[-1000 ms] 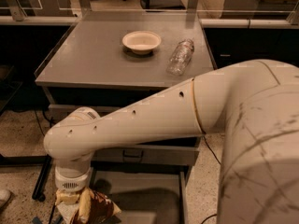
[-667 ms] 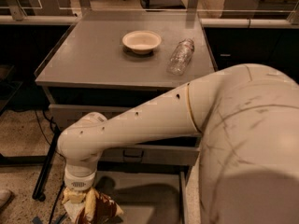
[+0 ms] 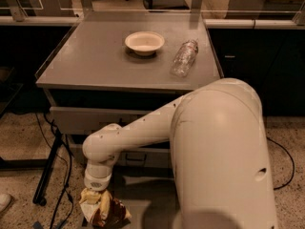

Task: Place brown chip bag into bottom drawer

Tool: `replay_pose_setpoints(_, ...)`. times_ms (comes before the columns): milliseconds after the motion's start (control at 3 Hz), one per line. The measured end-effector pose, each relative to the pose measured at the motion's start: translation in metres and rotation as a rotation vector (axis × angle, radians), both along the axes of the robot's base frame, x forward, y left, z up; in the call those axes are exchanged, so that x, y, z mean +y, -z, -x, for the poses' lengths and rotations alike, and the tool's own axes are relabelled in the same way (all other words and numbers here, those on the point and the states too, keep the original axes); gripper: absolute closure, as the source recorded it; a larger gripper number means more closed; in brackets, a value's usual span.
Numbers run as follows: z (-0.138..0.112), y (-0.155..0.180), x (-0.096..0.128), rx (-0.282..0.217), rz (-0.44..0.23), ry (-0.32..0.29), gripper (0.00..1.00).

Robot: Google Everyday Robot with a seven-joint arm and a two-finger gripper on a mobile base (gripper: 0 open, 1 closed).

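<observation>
The brown chip bag (image 3: 105, 209) hangs crumpled under my wrist at the lower left, brown and tan-yellow. My gripper (image 3: 97, 194) points down at a tilt and is shut on the bag's top. The bag is low over the left front corner of the bottom drawer (image 3: 143, 209), a pulled-out grey tray under the cabinet. My white arm covers most of the drawer's right side.
The grey cabinet top (image 3: 95, 61) carries a cream bowl (image 3: 144, 42) and a clear plastic bottle (image 3: 184, 57) lying on its side. Upper drawer fronts (image 3: 71, 118) are closed. A black stand leg and cables (image 3: 50, 171) are at the left. Speckled floor lies around.
My arm has swung right and lower, carrying the bag down toward the open bottom drawer.
</observation>
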State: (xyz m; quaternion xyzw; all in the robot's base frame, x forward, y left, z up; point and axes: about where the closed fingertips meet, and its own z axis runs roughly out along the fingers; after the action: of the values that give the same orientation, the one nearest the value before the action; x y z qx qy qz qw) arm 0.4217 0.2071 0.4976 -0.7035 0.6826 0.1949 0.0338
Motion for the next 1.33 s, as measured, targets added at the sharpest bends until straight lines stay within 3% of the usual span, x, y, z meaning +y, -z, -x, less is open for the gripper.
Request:
replay_pose_setpoints(667, -0.006, 0.013, -0.009, 0.013, -0.009, 0.032, 1.00)
replay_pose_setpoints(1000, -0.027, 0.034, -0.039, 0.011, 0.014, 0.103, 1.00)
replay_pose_setpoints(1333, -0.044, 0.058, -0.082, 0.010, 0.048, 0.194, 1.00)
